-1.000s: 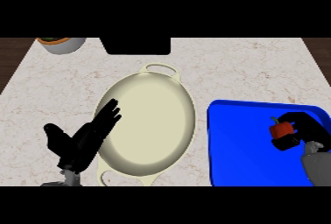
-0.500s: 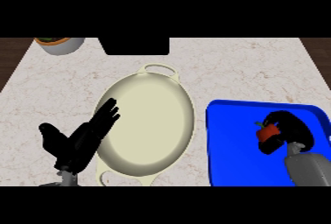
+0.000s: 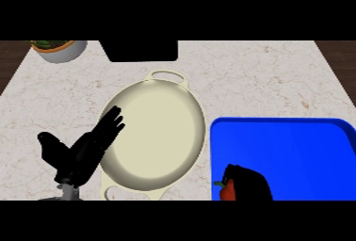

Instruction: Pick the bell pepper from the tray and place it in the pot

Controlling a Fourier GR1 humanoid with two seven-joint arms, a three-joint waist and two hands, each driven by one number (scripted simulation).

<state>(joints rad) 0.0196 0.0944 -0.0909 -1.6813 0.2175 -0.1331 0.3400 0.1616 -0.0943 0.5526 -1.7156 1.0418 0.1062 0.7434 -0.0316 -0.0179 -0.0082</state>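
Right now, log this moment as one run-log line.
right hand: shut on bell pepper | where: tray near-left corner | pot: no pepper yet | left hand: open, beside pot

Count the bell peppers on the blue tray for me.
1: a red bell pepper at the blue tray's near-left corner, mostly covered by the right hand curled round it. The hand could be hiding more.

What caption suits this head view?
Right hand holds the bell pepper at the tray's near edge; left hand open beside the pot.
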